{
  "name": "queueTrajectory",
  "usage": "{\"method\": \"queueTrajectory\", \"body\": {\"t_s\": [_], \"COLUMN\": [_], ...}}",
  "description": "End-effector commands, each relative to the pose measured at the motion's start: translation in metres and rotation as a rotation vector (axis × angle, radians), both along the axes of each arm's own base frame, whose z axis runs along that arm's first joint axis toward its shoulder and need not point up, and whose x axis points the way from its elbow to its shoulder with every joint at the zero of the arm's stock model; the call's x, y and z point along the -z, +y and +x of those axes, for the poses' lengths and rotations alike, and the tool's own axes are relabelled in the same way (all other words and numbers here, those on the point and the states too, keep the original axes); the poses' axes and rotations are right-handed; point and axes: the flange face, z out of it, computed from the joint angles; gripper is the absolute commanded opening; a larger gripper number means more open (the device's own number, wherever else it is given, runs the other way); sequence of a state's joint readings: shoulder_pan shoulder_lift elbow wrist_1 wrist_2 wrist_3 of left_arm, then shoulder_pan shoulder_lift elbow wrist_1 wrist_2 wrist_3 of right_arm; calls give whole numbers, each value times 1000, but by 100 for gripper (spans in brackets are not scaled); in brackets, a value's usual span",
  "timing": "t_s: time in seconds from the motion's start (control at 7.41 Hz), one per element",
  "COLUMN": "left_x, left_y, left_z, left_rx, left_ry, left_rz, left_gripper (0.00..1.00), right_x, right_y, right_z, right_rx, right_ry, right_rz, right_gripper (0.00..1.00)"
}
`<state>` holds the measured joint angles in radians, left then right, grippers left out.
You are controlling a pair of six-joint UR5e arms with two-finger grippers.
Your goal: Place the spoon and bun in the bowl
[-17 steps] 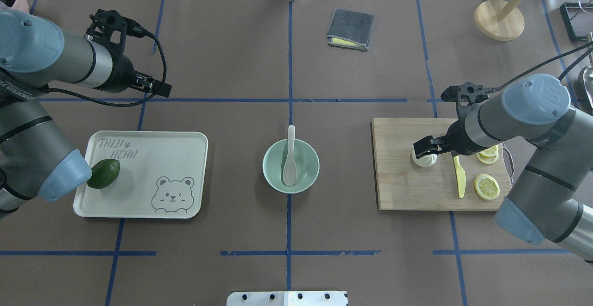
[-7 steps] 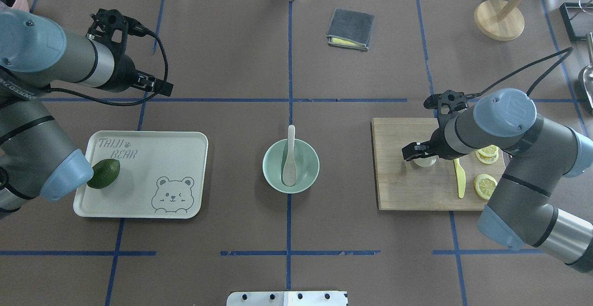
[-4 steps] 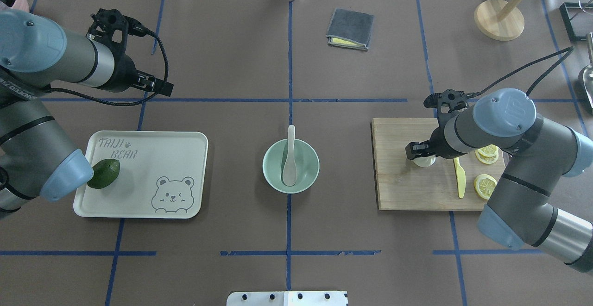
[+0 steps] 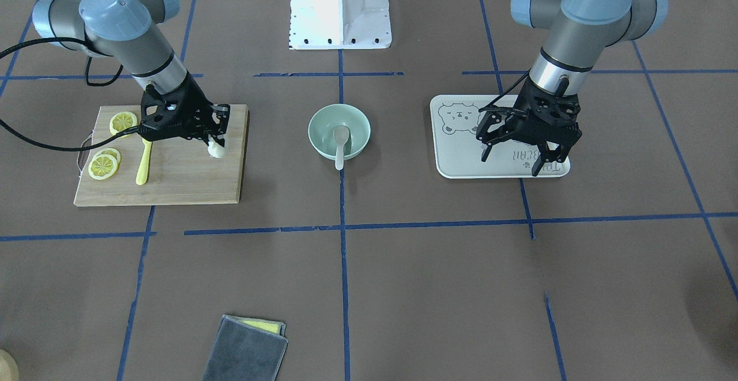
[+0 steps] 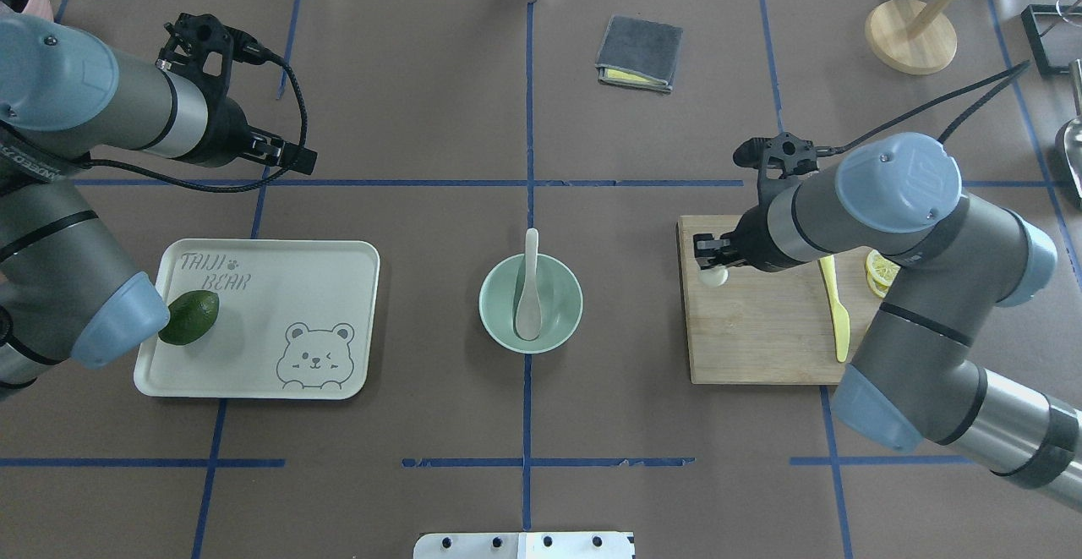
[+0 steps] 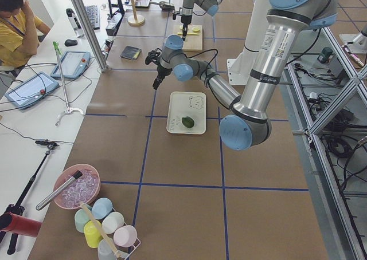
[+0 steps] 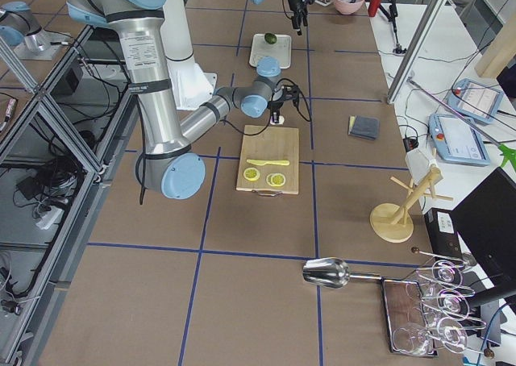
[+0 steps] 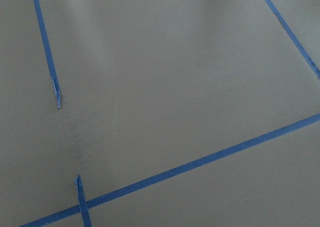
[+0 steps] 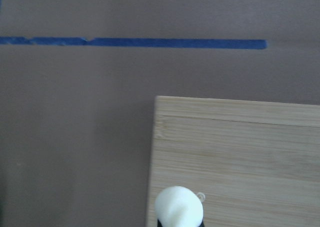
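Observation:
The pale mint-green bowl [image 5: 558, 322] [image 4: 354, 124] stands at the table's middle. The off-white spoon [image 5: 528, 293] [image 4: 341, 142] lies in it, with its handle over the far rim. My right gripper [image 5: 710, 265] [image 4: 215, 143] is shut on the white bun [image 5: 715, 276] [image 4: 217, 150] and holds it just above the bowl-side edge of the wooden cutting board [image 5: 761, 339]. The bun also shows at the bottom of the right wrist view [image 9: 178, 207]. My left gripper [image 4: 511, 165] is open and empty, raised over the bare table beyond the tray's far edge.
A yellow knife [image 5: 837, 314] and lemon slices [image 5: 879, 270] lie on the cutting board. A cream bear tray [image 5: 279, 288] at the left holds an avocado [image 5: 189, 316]. A folded grey cloth [image 5: 640, 53] and a wooden stand [image 5: 910, 35] lie farther back.
My right gripper closed on the bun, lifted it and carried it left, toward the board's bowl-side edge. The left arm, bowl and spoon have not moved.

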<state>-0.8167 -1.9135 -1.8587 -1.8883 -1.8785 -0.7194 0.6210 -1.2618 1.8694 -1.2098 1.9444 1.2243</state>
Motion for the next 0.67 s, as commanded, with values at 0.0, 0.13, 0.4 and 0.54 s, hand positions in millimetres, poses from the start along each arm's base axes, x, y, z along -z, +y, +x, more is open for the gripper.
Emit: {"method": "queueTrajectory", "body": {"t_s": [0.0, 0.13, 0.4, 0.54], "left_x": [0, -1, 0, 1], "left_y": [0, 0, 0, 0], "left_z": [-1, -1, -1, -1], "left_rx": [0, 0, 2, 2], "left_ry": [0, -1, 1, 2], "left_rz": [0, -1, 1, 1], "left_gripper": [99, 99, 99, 99], "right_x": [99, 116, 127, 127], "right_y": [24, 40, 50, 46], "right_z": [-61, -84, -104, -114], "right_rx": [-63, -89, -107, -108], "right_ry": [-153, -173, -185, -177], "right_rz": [-113, -120, -137, -142], "right_gripper": [28, 28, 35, 39]}}
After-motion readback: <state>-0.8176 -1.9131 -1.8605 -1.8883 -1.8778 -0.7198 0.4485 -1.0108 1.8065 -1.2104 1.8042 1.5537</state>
